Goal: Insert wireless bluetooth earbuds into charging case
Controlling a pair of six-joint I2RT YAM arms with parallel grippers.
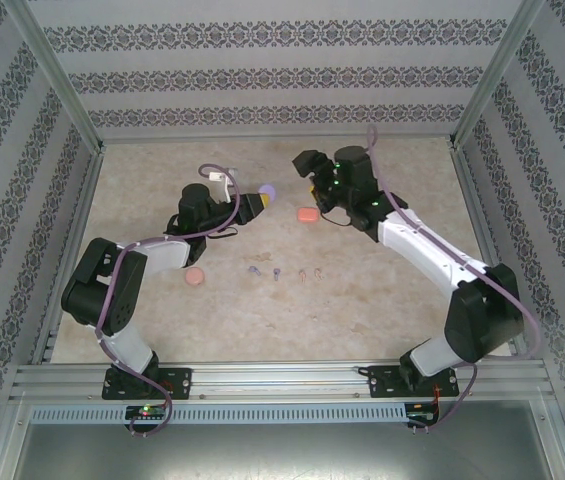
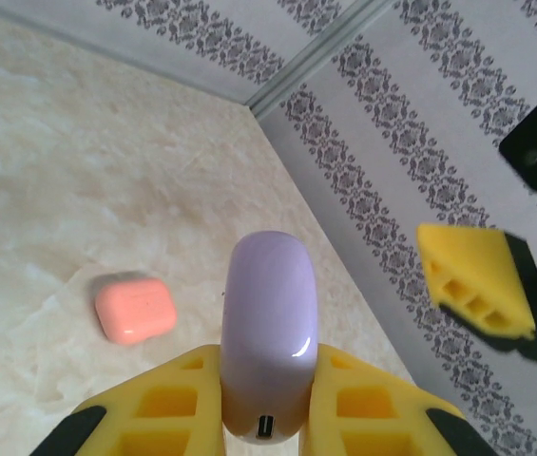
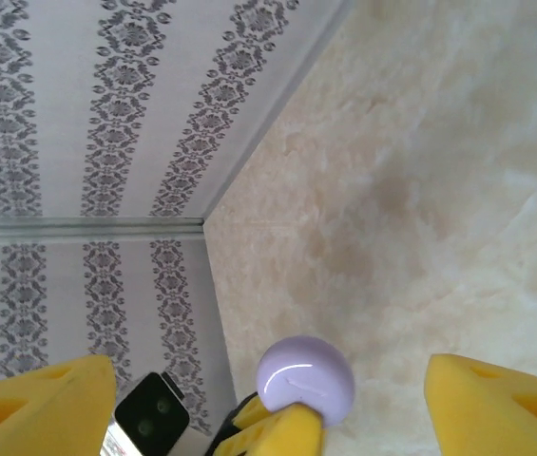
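Observation:
My left gripper (image 1: 261, 201) is shut on a lilac charging case (image 1: 267, 189) and holds it above the table. In the left wrist view the lilac case (image 2: 268, 328) stands between the yellow fingers (image 2: 168, 399), lid closed, its port facing the camera. My right gripper (image 1: 313, 186) hovers just right of it, open with nothing inside. Between the wide-apart right fingers (image 3: 501, 404) the lilac case (image 3: 304, 378) shows end-on. Two purplish earbuds (image 1: 253, 270) and two pinkish earbuds (image 1: 303, 274) lie in a row on the table.
An orange-pink case (image 1: 308, 215) lies closed on the table below the right gripper, also seen as the orange-pink case (image 2: 135, 308) from the left wrist. A round pink case (image 1: 194, 277) sits by the left arm. Patterned walls (image 1: 262, 75) enclose the table.

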